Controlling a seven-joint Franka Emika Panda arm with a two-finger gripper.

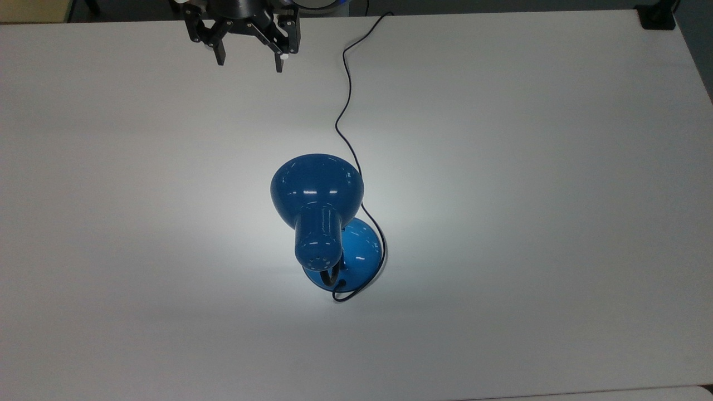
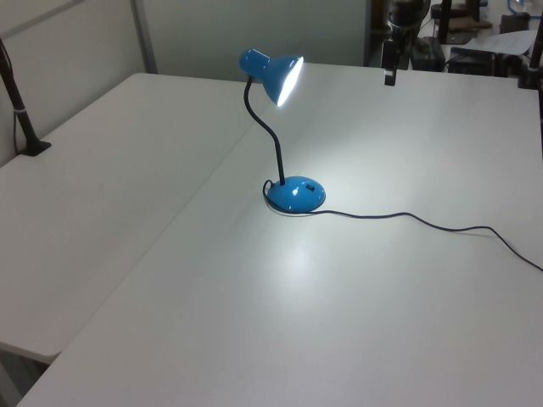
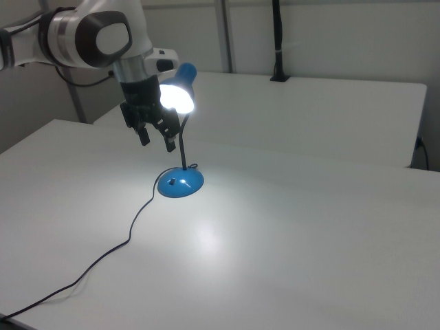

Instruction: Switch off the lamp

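Step in hand: approach; your tool (image 1: 249, 61) hangs with fingers apart, empty, at the far edge in the top view, well apart from the lamp (image 1: 317, 192)

Lamp: mid-tabletop (image 1: 529, 195), lit, casting a bright pool; glossy blue dome shade, cylindrical neck, black gooseneck (image 2: 270, 140), round blue base (image 2: 296, 194) with a small dark switch (image 2: 310, 187) on top, as I judge it

Cord (image 1: 345, 83): thin, black, trailing to the far edge

Next move: you likely lower onto the base and press that switch, clear of shade and cord
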